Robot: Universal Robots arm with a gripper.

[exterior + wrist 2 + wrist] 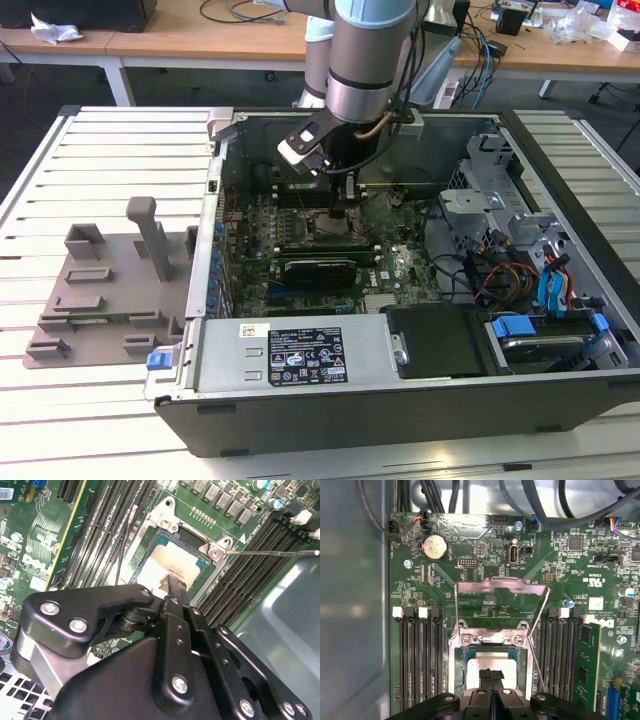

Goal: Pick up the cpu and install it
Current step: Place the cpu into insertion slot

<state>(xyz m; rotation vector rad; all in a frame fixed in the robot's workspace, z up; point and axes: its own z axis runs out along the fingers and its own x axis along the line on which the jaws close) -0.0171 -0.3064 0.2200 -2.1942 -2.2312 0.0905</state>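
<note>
Showing installation well advanced: the cpu lies flat inside the motherboard socket. The tool, fingers pressed together, points at the cpu's metal top, touching or just above it. The socket's load plate stands raised, so the socket is not yet closed. Around the socket is the open computer case on a slatted white desk, with a grey tray outside the case and wooden desks behind.

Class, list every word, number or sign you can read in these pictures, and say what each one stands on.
Sticker on the grey metal cover, exterior view: print too small to read.
White lettering on the motherboard, first wrist view: too small and blurred to quote.
cpu top plate, second wrist view: no legible marking.
</note>
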